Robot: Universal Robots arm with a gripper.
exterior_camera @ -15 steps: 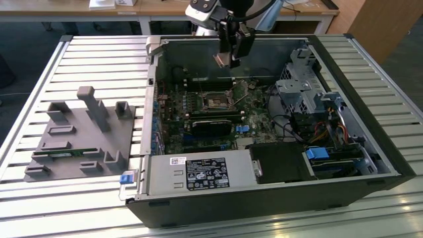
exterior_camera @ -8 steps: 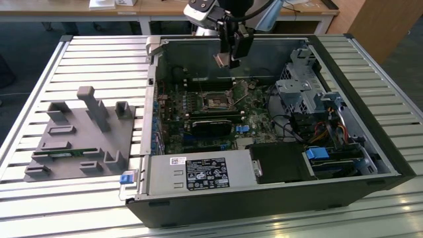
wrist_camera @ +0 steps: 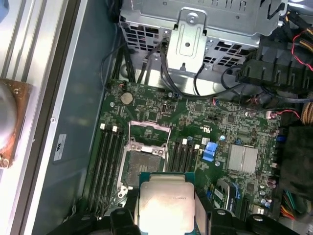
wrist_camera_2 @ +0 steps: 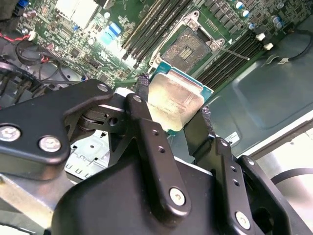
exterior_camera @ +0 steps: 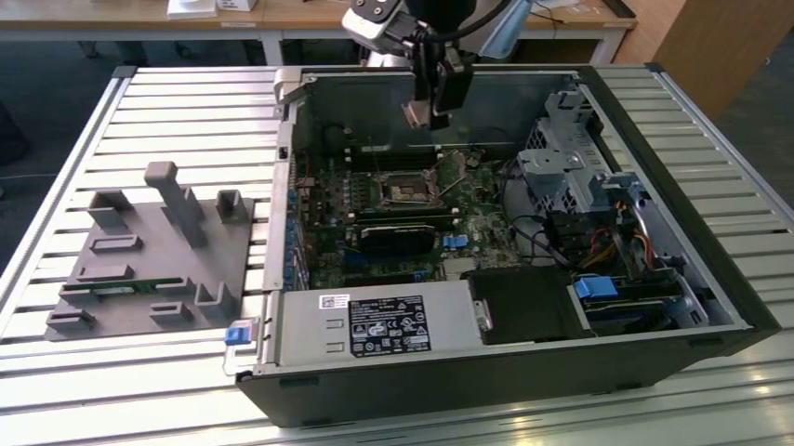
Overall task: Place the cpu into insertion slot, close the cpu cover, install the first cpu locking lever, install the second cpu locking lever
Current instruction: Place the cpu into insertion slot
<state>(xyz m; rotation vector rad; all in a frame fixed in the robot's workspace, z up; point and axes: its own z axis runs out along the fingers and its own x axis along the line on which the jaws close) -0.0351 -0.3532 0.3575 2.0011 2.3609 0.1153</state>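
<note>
Jaws pinch the cpu [wrist_camera_2: 176, 100] between them.

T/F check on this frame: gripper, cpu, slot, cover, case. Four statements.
1. The gripper holds the cpu by its edges. True.
2. The cpu sits in the slot. False: the slot is empty and the cpu hangs above the board, apart from it.
3. The cover is shut over the slot. False: it stands open, leaving the contacts bare.
4. The open case lies on a slatted table. True.
</note>
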